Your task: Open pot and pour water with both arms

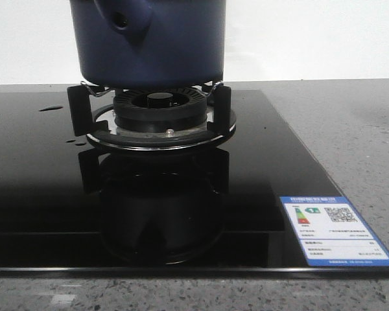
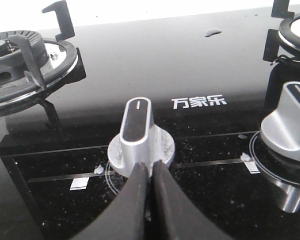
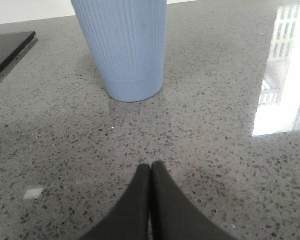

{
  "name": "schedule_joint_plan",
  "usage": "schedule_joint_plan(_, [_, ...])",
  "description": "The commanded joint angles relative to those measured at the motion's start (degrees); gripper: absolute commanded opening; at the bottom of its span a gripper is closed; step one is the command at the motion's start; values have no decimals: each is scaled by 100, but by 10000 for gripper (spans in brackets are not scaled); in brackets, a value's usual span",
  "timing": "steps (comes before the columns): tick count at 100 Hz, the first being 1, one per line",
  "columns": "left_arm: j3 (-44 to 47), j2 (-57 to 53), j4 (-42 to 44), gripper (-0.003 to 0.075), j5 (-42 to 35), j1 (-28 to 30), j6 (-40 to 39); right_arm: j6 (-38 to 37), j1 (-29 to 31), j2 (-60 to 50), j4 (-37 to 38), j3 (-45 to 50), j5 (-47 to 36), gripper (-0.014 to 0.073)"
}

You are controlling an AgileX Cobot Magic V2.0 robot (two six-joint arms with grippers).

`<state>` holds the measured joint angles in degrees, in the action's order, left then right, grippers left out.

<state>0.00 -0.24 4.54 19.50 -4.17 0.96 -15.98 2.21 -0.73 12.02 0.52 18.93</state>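
Note:
The dark navy-blue pot (image 1: 149,45) stands on the black burner grate (image 1: 159,107) at the top of the front view, its side stub with a hole (image 1: 121,21) facing me; its top is cut off by the frame. Neither arm shows in the front view. My left gripper (image 2: 150,167) is shut and empty, its tips just in front of a silver stove knob (image 2: 139,135). My right gripper (image 3: 150,167) is shut and empty above the speckled counter, a short way from a pale blue ribbed cup (image 3: 122,47).
The black glass hob (image 1: 52,214) has a blue energy label (image 1: 337,232) at its front right corner and water drops (image 1: 50,108) at the left. A second knob (image 2: 290,122) and another burner (image 2: 20,70) show in the left wrist view. Grey speckled counter (image 3: 215,165) surrounds the hob.

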Motion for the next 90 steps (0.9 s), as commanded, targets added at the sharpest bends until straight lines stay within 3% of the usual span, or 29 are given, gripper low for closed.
schedule_joint_plan(1, [192,-146,-67,-19,-228,7,-19,5,41,-79,-23,160,-146,-67])
schedule_joint_plan(23, [192,-146,-67,-19,-228,7,-19,5,41,-79,63,160,-197,-67])
schedule_joint_plan(35, [192,-146,-202,-19,-435,7,-19,5,41,-79,341,160,-1105,-67])
schedule_joint_plan(42, [192,-146,-916,-19,-966,7,-19,5,41,-79,331,160,-1956,-67])
schedule_joint_plan(53, [192,-146,-3032,-19,-1770,7,-19,5,41,-79,331,160,-3246,-67])
schedule_joint_plan(67, [192,-146,-4654,-19,-2401,7,-19,-60,41,-79,132,150,-4519,-67])
schedule_joint_plan(76, [181,-146,-5650,-19,-2466,7,-19,-130,41,-79,-694,96,-4194,-67])
schedule_joint_plan(81, [168,-146,-5979,-19,-2481,7,-19,-168,41,-79,-1544,23,-3811,-66])
schedule_joint_plan(90, [55,-146,-6058,-19,-2360,-5,-19,-168,41,-79,-2411,-111,-3626,-67])
